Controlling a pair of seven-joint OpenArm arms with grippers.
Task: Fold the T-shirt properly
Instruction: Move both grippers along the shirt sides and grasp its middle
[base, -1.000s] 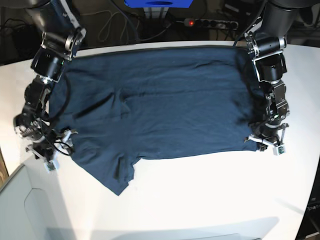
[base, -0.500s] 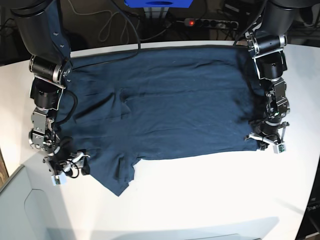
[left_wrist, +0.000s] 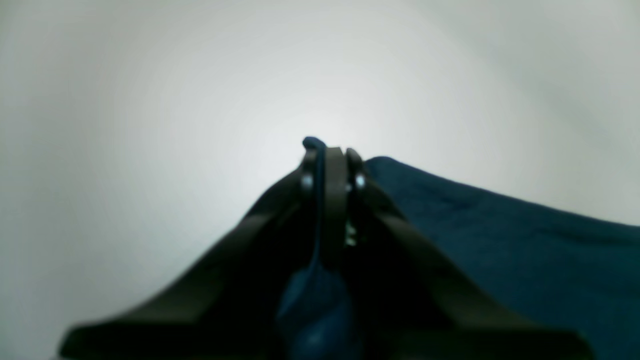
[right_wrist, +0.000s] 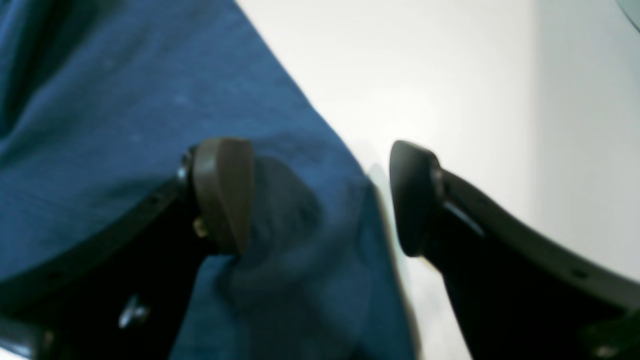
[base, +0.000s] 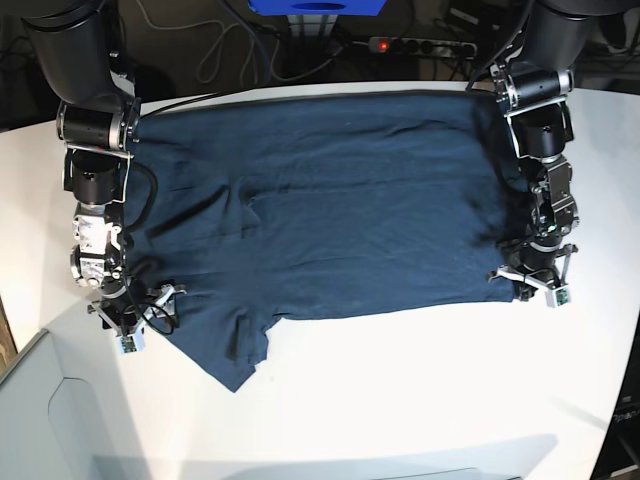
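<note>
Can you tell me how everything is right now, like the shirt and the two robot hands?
T-shirt: spread flat on the table, not folded, one sleeve sticking out at the near edge.
Left gripper: shut, pinching the shirt's edge.
Right gripper: open, one finger over the cloth, one over bare table.
Table: white, shirt lying on it.

Left end effector (left_wrist: 327, 165) clamped (right (right_wrist: 320, 197) agape)

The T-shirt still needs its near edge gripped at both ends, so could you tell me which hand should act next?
The right hand: it is open, straddling the T-shirt edge, and only needs to close. The left hand is already shut on its corner.
</note>
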